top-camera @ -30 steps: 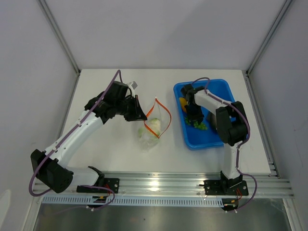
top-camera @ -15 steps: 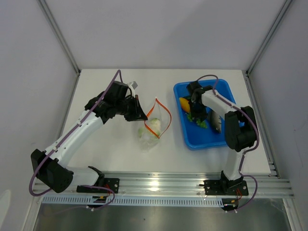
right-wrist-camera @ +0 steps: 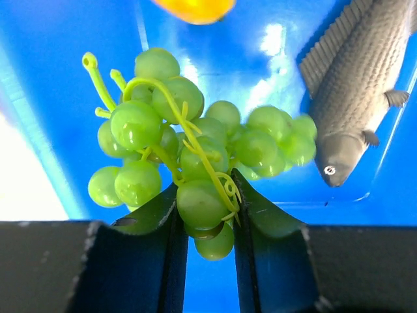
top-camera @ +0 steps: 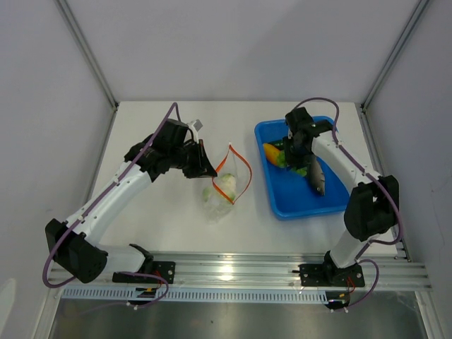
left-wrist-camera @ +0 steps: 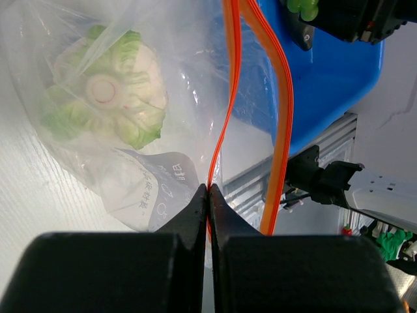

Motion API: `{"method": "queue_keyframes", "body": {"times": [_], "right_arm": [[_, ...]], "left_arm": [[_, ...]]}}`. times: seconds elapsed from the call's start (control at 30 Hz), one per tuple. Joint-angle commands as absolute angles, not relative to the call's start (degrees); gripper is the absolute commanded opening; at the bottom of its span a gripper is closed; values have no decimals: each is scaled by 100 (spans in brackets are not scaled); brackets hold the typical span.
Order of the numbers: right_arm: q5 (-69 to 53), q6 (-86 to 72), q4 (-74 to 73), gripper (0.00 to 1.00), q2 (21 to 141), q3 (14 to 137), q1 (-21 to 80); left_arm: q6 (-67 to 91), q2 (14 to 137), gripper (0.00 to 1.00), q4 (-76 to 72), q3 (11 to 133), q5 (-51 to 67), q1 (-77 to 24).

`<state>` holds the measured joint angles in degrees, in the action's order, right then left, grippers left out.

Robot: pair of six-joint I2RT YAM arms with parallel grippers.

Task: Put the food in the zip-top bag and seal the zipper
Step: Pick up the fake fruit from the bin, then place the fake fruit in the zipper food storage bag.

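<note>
While the left pincer (left-wrist-camera: 208,190) clamps the unsealed zip-top bag's (left-wrist-camera: 150,176) zipper (left-wrist-camera: 229,78), cabbage (left-wrist-camera: 104,91) inside, the right pincer (right-wrist-camera: 205,199) grips grapes (right-wrist-camera: 182,130); fish (right-wrist-camera: 358,85) and orange piece (right-wrist-camera: 194,8) lie unbagged.

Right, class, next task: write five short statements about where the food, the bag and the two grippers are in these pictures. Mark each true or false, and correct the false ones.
1. The right gripper is closed on the green grapes. True.
2. The grey fish lies inside the zip-top bag. False: it lies in the blue tray.
3. The left gripper pinches the bag's orange-red zipper. True.
4. The bag is empty. False: a green and white lettuce-like piece is inside.
5. The yellow-orange piece sits on the bare table. False: it is in the tray.
</note>
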<state>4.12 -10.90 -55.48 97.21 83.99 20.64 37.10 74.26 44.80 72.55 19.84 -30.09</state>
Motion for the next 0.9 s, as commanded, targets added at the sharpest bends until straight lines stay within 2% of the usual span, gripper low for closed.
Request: {"method": "queue_keyframes", "body": {"times": [0.0,0.17,0.37,0.63,0.87], "right_arm": [[-8,-1151,-5722,0,9273,8903,2057],[-1665,-1283,-5362,0,8747,9114,2074],[-2960,-1336,-4466,0,8166,9132,2372],[-5226,-2056,-2701,0,8112,8763,2636],[-6063,-2338,-2163,0,8350,8394,2944]], "left_arm": [[3762,7365,1,4342,7251,2127,-2988],[3753,7365,1,4333,7286,2145,-2980],[3744,7374,1,4316,7330,2180,-2988],[3788,7348,1,4324,7330,2303,-2988],[3797,7260,0,4360,7339,2294,-2988]]}}
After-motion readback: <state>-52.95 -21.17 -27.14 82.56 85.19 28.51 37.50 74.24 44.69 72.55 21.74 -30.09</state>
